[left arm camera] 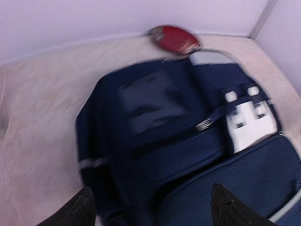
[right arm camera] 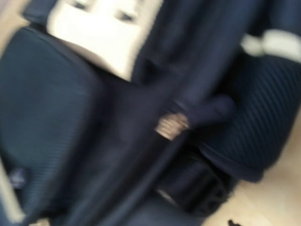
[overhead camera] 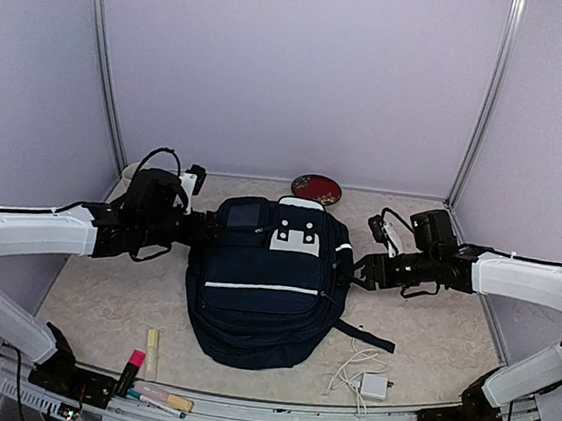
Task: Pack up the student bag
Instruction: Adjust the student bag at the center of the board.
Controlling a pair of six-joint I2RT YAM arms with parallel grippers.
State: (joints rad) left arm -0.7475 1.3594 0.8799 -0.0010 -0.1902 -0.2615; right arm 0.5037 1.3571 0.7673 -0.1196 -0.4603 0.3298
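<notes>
The student bag (overhead camera: 263,289), a large dark navy backpack with a white top patch (overhead camera: 296,238) and a thin white stripe, lies flat in the middle of the table. My left gripper (overhead camera: 205,229) hovers at its upper left side. In the left wrist view the left gripper (left arm camera: 153,209) stands open, its black fingertips (left arm camera: 82,209) wide apart over the navy fabric (left arm camera: 178,150), holding nothing. My right gripper (overhead camera: 361,269) is against the bag's right side. The right wrist view is blurred and shows only the bag (right arm camera: 70,117) and a metal zipper pull (right arm camera: 171,125); its fingers do not show.
A red round case (overhead camera: 316,188) lies behind the bag at the back wall. Near the front edge lie a yellow highlighter (overhead camera: 152,351), a pink one (overhead camera: 132,366) and other pens (overhead camera: 162,401). A white charger with cable (overhead camera: 373,385) sits front right. A black strap (overhead camera: 364,336) trails right.
</notes>
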